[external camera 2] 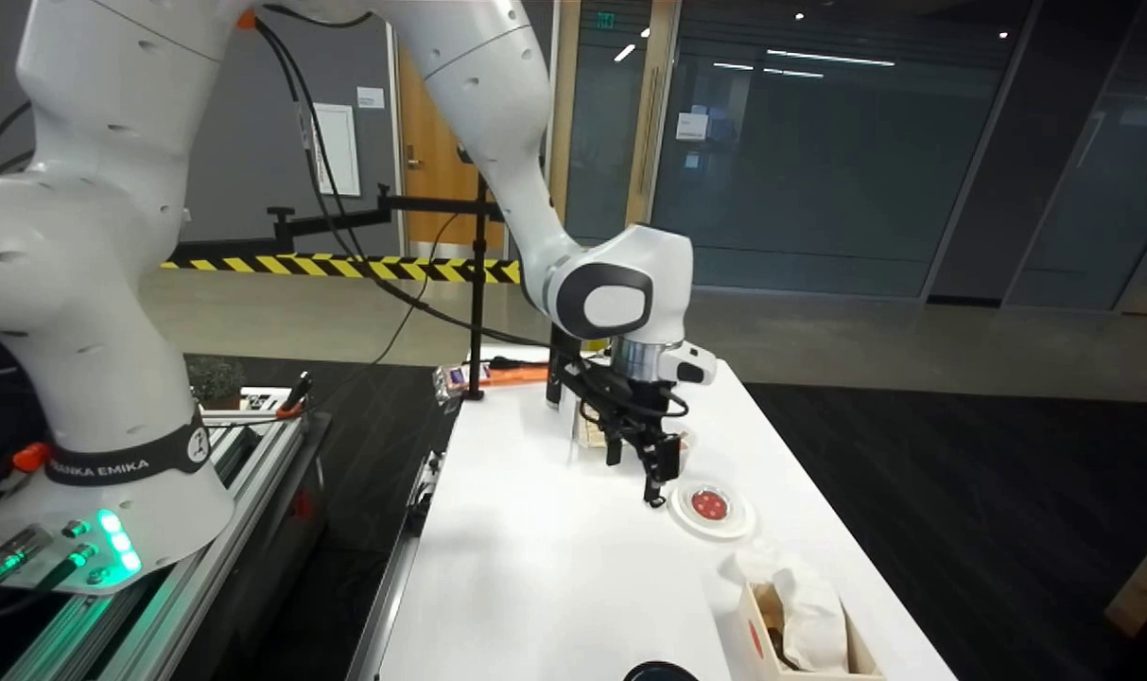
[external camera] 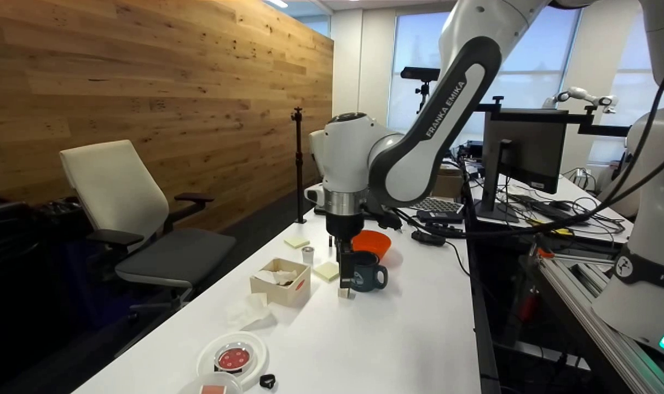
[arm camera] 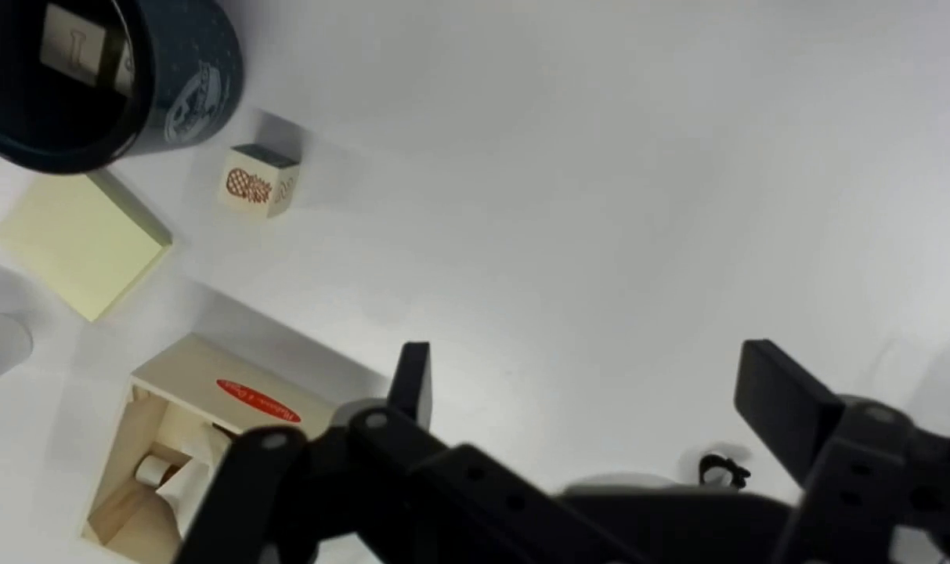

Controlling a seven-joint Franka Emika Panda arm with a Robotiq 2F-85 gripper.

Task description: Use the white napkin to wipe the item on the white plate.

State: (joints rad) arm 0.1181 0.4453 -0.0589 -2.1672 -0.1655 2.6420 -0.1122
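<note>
The crumpled white napkin [external camera: 249, 313] lies on the table between the cream box and the white plate [external camera: 263, 350]. In an exterior view the napkin [external camera 2: 760, 560] looks close to white paper in the box; I cannot tell whether they touch. On the plate is the round reddish item [external camera 2: 709, 505], inside a clear dish. My gripper [arm camera: 592, 384] points down above the table, its fingers wide apart with nothing between them. In the wrist view its dark body hides the item and nearly all of the plate.
The cream box [external camera: 288, 293] holds white paper and small pieces. A dark mug [arm camera: 196, 94], a wooden cube [arm camera: 251, 184], yellow notes [arm camera: 83, 243] and an orange bowl [external camera: 373, 242] stand around. A small black ring [arm camera: 717, 470] and a clear container [external camera: 214, 382] are near the plate.
</note>
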